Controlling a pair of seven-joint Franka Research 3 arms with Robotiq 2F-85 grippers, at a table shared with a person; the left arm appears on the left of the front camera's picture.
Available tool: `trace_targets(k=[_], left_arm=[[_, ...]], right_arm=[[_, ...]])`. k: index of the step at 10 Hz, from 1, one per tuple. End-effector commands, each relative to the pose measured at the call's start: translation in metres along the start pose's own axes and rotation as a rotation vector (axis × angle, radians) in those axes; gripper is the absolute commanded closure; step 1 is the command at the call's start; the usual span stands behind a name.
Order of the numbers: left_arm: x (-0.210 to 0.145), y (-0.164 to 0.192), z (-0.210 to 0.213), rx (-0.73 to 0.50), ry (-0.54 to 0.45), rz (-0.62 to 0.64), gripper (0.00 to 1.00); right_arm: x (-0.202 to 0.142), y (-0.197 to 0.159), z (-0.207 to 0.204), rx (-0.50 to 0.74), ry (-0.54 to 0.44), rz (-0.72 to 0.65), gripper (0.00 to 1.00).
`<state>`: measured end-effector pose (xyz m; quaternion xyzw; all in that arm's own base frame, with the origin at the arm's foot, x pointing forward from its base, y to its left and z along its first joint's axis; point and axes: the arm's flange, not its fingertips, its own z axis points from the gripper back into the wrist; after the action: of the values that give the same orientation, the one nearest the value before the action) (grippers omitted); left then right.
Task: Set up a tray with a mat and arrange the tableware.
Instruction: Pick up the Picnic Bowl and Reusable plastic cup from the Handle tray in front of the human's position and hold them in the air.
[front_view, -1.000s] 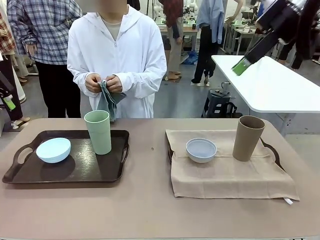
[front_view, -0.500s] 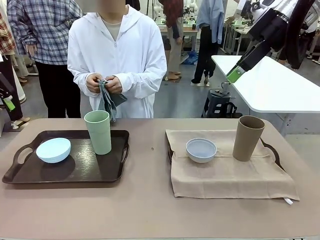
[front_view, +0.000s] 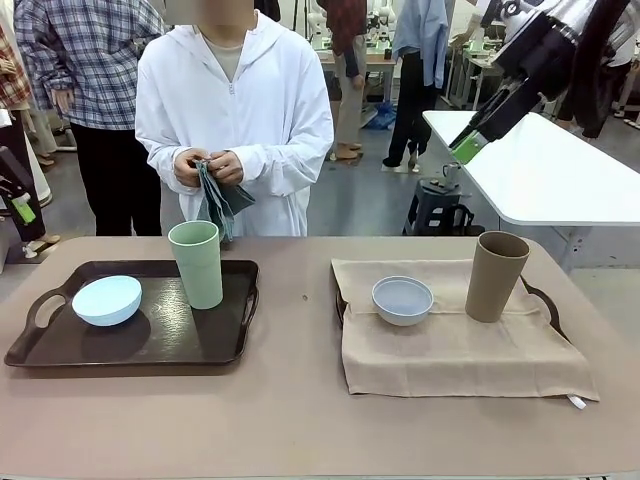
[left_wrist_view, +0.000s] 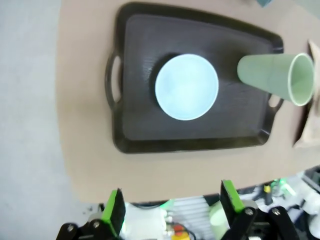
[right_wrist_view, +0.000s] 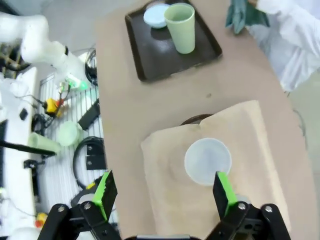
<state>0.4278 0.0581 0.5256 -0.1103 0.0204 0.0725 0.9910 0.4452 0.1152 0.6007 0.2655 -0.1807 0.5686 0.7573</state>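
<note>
Here, left end effector (left_wrist_view: 171, 196) and right end effector (right_wrist_view: 164, 182) gape empty; the mat (front_view: 450, 350) hides most of its tray (front_view: 538, 292).

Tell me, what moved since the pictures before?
The right gripper swung a little left and down, high in the air, open and empty. The pale blue bowl, bluish white bowl, green tumbler, brown tumbler and the person's cloth stayed put.
</note>
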Motion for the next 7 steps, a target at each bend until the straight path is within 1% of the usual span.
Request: trace_targets(k=[1,2,3,5,6,7], left_arm=[[0.012,-0.019,-0.032,0.080,-0.004,-0.030,0.00],[0.013,-0.022,-0.040,0.124,-0.026,-0.032,0.00],[0.014,-0.023,-0.051,0.126,-0.022,-0.038,0.00],[0.018,-0.024,-0.071,0.131,-0.029,-0.041,0.00],[0.020,-0.024,-0.077,0.136,-0.045,-0.043,0.00],[0.025,-0.026,-0.085,0.138,-0.061,-0.036,0.00]], right_arm=[[0.023,-0.055,-0.059,0.014,0.008,0.187,0.00],[0.043,-0.075,-0.089,0.025,-0.005,0.270,0.00],[0.060,-0.087,-0.112,0.032,-0.005,0.323,0.00],[0.099,-0.101,-0.161,0.054,-0.036,0.393,0.00],[0.120,-0.104,-0.187,0.088,-0.054,0.386,0.00],[0.141,-0.101,-0.215,0.110,-0.029,0.358,0.00]])
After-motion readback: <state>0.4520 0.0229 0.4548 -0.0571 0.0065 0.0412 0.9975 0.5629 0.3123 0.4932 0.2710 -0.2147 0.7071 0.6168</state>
